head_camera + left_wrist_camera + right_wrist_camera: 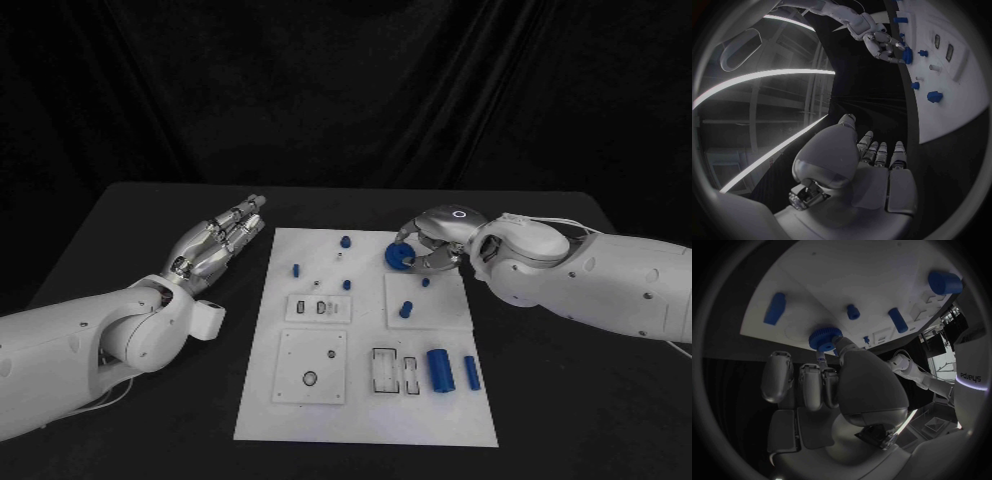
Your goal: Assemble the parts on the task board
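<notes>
The white task board (368,400) lies in the middle of the black table. Over its far right part my right hand (428,247) pinches a blue toothed wheel (394,256) between thumb and fingers, just above the board. In the right wrist view the wheel (824,338) sits at the fingertips of that hand (836,385), close to the board (848,280). My left hand (216,245) hovers off the board's left edge, fingers stretched out straight and holding nothing. The left wrist view shows that hand (861,160) flat, with the right hand (882,45) and the wheel (906,55) beyond it.
Small blue pegs stand on the board's far half (346,241), (296,270), (424,281). A thick blue cylinder (440,369) and a slimmer one (472,372) lie at the near right. Plates with slots (317,308) sit at the board's left and centre.
</notes>
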